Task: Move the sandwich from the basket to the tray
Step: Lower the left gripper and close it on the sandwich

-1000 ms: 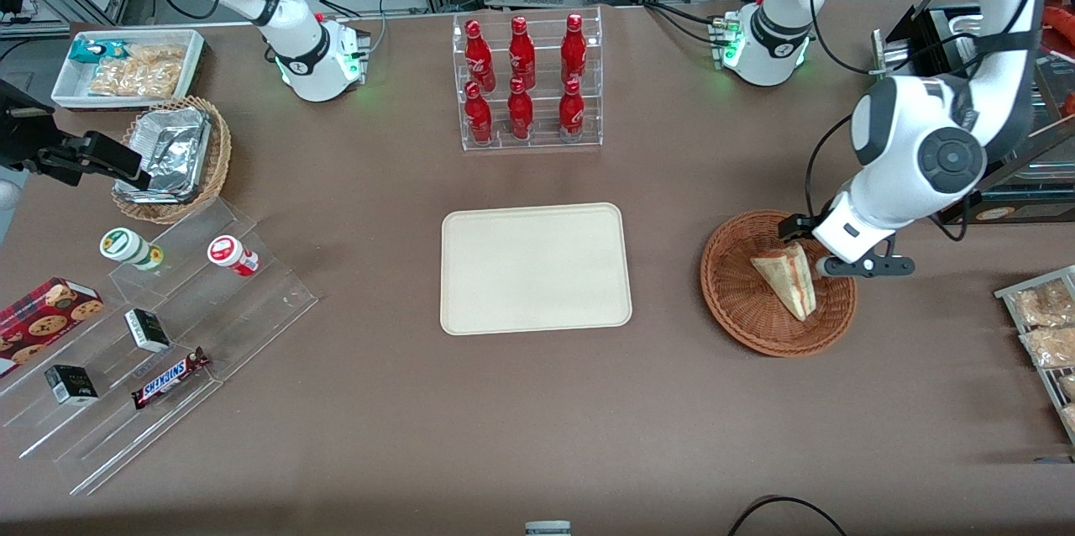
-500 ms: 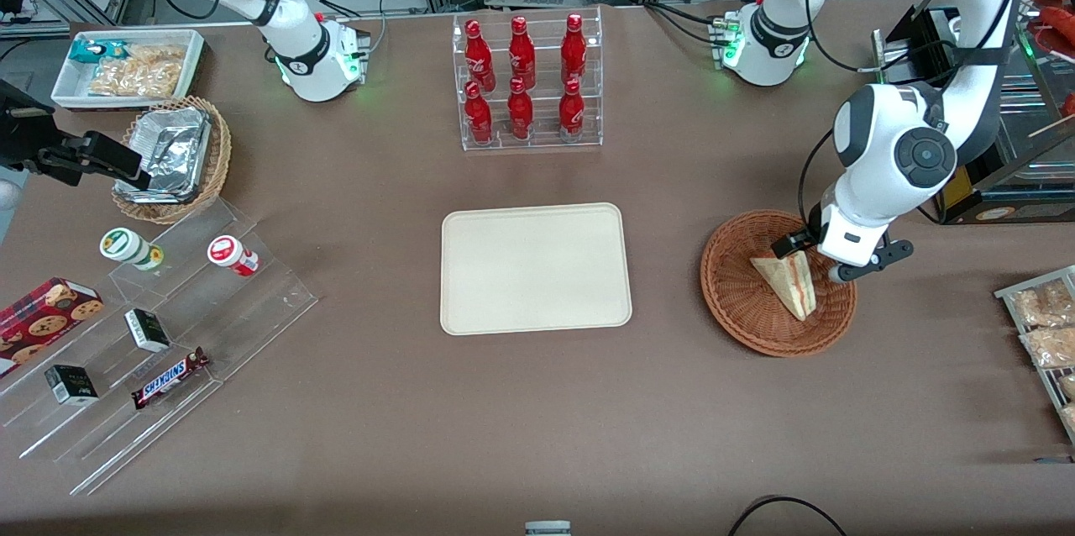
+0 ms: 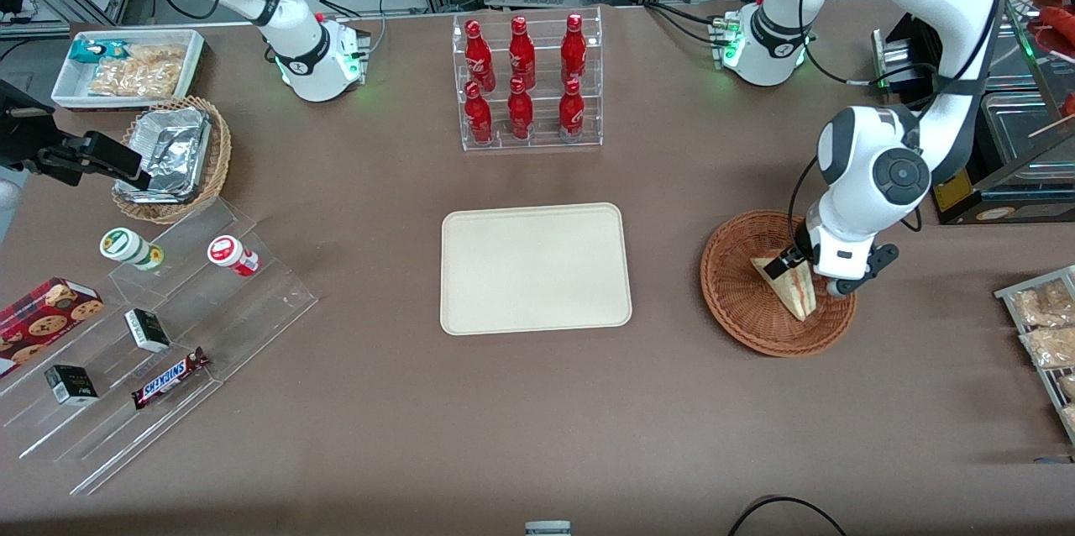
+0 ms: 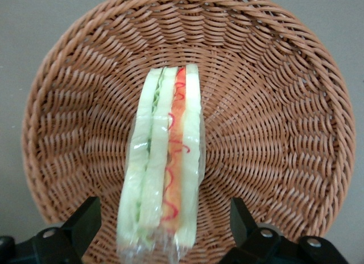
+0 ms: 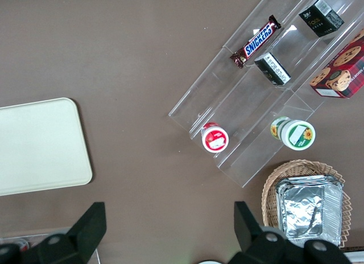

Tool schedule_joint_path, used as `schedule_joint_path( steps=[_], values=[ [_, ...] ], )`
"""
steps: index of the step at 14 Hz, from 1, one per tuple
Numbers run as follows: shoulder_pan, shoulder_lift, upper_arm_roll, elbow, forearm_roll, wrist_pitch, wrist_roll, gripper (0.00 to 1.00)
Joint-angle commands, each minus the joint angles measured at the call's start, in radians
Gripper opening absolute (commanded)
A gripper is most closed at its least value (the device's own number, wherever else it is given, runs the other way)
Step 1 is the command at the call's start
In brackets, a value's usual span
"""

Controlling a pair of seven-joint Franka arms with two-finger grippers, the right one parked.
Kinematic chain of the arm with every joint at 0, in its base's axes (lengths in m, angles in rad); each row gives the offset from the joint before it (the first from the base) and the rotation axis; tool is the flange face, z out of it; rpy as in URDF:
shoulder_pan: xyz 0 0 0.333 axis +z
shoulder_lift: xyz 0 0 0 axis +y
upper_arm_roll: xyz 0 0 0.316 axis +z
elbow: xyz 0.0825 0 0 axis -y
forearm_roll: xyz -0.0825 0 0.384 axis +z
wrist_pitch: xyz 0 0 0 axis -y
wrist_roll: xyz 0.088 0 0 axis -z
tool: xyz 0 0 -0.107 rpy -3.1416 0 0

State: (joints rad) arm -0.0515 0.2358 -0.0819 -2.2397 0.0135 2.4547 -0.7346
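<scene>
One sandwich (image 4: pixel 162 161) is lying in the basket (image 3: pixel 739 301); the pincer (image 4: pixel 162 235) is hanging open astride it, apparently about to clamp, lift and carry toward the tray (image 3: pixel 535 267).

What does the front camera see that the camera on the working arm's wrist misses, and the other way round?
Only the front view shows the tray, the red bottles and the snack shelves. The wrist view shows more clearly the end effector open, a finger on each side of the sandwich. Both show the sandwich lying in the basket.
</scene>
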Motion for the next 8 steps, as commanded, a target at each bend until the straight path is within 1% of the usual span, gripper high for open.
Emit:
schedule_joint_path(
  steps=[1, 2, 3, 4, 6, 8],
  values=[
    [-0.002, 0.031, 0.002, 0.0, -0.004, 0.039, -0.019, 0.92],
    [-0.002, 0.03, 0.004, 0.0, -0.004, 0.032, -0.019, 0.39],
    [-0.001, 0.024, 0.004, 0.0, -0.004, 0.024, -0.003, 0.09],
    [-0.001, 0.023, 0.005, 0.002, -0.004, 0.021, 0.013, 0.03],
    [-0.001, 0.01, 0.005, 0.005, -0.004, 0.01, 0.055, 0.02],
    [-0.002, -0.016, 0.004, 0.031, -0.004, -0.043, 0.104, 0.02]
  ],
)
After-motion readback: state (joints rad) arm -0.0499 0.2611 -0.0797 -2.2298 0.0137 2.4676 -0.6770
